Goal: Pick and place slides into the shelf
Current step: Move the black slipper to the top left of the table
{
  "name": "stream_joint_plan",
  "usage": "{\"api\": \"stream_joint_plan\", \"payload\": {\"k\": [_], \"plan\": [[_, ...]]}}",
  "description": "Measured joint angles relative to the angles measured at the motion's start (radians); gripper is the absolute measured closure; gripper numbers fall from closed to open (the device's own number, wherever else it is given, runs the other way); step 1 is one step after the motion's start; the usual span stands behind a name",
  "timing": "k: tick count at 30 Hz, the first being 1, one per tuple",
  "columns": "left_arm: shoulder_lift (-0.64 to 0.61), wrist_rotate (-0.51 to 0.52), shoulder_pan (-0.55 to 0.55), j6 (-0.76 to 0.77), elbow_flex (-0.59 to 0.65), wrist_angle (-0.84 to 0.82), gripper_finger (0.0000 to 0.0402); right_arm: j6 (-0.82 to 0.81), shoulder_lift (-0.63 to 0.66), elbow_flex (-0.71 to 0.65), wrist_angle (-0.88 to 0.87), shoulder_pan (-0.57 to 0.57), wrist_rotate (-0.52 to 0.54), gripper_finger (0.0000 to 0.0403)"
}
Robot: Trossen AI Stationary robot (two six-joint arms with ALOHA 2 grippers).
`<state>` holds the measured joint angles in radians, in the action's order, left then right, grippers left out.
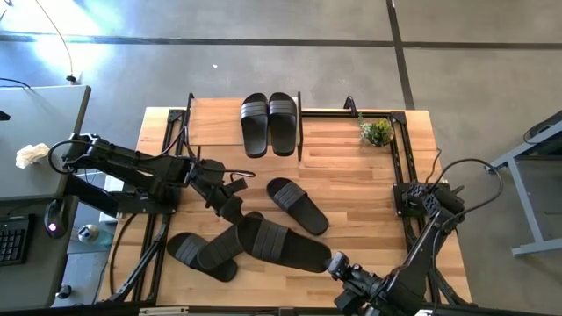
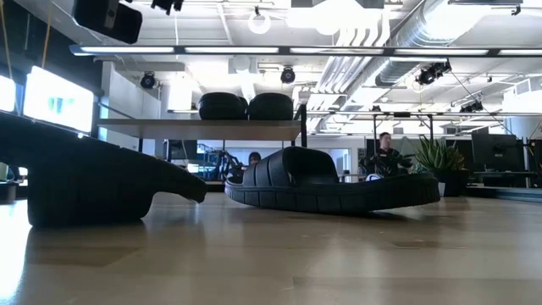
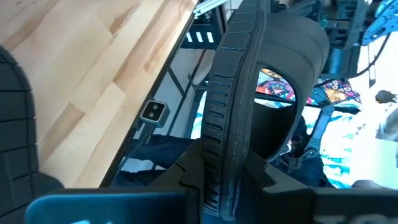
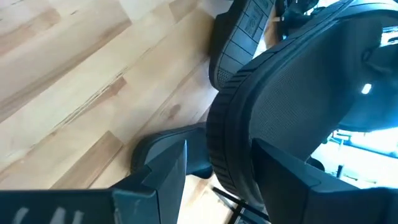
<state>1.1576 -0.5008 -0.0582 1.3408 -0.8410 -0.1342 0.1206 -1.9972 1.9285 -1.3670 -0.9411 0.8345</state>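
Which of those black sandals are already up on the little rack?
The pair of slides side by side on the shelf at the table's far edge. The other slides lie on the tabletop or sit in the grippers.

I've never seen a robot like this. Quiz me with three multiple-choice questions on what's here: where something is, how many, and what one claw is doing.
1. Where does the neat pair of slides sit?
A. in a box
B. on the shelf
C. on a chair

2. How many slides show from above?
A. four
B. six
C. eight

3. What is the left gripper doing?
A. open, empty
B. shut on a slide
C. out of sight

Answers:
1 B: the pair rests side by side on the shelf's top board.
2 B: two on the shelf, three on the table, one in the left gripper.
3 B: its wrist view shows the slide's edge clamped between its fingers.
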Motion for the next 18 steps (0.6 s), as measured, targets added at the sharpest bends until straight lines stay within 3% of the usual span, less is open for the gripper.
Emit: {"api": "stream_joint_plan", "payload": {"k": [11, 16, 18], "plan": [[-0.002, -0.019, -0.001, 0.002, 0.0, 0.021, 0.0368, -0.001, 0.0, 0.0, 0.08, 0.075, 0.002, 0.0244], [-0.003, -0.012, -0.001, -0.015, 0.0, -0.004, 0.0365, -0.001, 0.0, 0.0, 0.08, 0.076, 0.024, 0.0299], [-0.002, -0.009, -0.001, -0.041, 0.0, -0.027, 0.0342, -0.012, 0.0, 0.0, 0.083, 0.076, 0.031, 0.0329]]}}
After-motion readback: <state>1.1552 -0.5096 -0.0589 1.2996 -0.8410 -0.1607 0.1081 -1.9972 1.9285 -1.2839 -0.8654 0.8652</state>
